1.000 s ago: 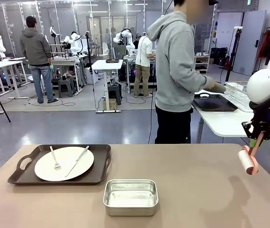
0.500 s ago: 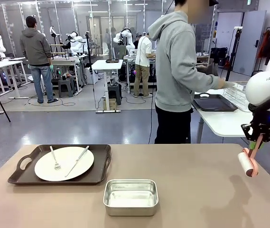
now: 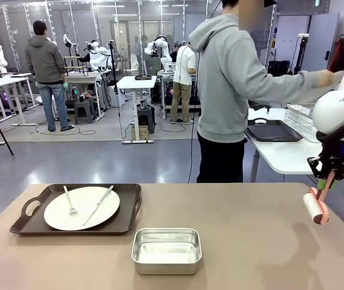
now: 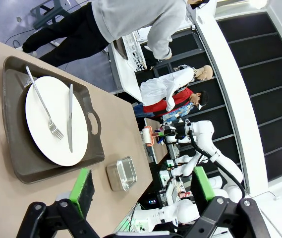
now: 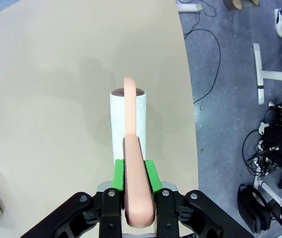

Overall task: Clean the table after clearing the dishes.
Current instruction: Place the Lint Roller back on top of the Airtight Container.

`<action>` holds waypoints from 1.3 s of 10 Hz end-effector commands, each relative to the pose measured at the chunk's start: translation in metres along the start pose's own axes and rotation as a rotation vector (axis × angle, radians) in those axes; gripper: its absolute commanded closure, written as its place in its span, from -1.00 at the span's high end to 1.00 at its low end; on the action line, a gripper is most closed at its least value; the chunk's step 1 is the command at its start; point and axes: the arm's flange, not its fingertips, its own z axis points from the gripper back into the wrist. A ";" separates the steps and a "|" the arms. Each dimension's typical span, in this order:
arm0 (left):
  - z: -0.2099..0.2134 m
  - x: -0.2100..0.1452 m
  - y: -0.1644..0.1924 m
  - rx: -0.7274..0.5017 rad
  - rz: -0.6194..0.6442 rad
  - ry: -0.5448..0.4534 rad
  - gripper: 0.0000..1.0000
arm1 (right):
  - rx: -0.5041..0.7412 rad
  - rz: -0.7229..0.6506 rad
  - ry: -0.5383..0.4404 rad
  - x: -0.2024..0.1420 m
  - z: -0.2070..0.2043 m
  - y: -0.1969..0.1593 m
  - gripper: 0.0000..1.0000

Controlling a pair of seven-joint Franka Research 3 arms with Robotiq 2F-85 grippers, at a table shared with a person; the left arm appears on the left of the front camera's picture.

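Table (image 3: 250,241): one plate (image 3: 81,207) sits on its tray (image 3: 129,211) at the left, uncleared. Person's hand (image 3: 326,77) just lifted off the other tray (image 3: 273,130) (on the side table (image 3: 280,154)). Right gripper (image 3: 331,178) unmoved, clamped on lint roller (image 3: 315,205); left gripper (image 4: 143,183) spread, empty.

We see one dark tray (image 3: 129,208) left on the table (image 3: 250,241), carrying a white plate (image 3: 84,219) with fork (image 3: 69,201) and knife (image 3: 98,205) on it. A steel pan (image 3: 166,267) sits near the front, just right of the tray. At the right edge, the right gripper (image 3: 329,179) is clamped on a lint roller (image 3: 314,208) hanging above the tabletop. A person (image 3: 226,90) stands behind, hand (image 3: 324,77) stretched right over a white table (image 3: 286,154) bearing a second dark tray (image 3: 271,131).
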 end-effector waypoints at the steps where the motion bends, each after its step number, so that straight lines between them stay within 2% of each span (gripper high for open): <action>1: 0.003 -0.002 -0.002 -0.010 -0.003 0.001 1.00 | 0.007 -0.003 -0.010 0.001 0.001 0.001 -0.58; 9: 0.003 -0.002 -0.002 -0.010 -0.003 0.001 1.00 | 0.000 0.000 0.000 0.000 0.000 0.000 -0.58; 12: 0.003 -0.002 -0.002 -0.010 -0.003 0.001 1.00 | 0.006 0.287 -0.144 -0.002 0.047 0.061 -0.58; 13: 0.003 -0.002 -0.002 -0.010 -0.003 0.001 1.00 | 0.012 0.376 -0.164 -0.005 0.062 0.082 -0.58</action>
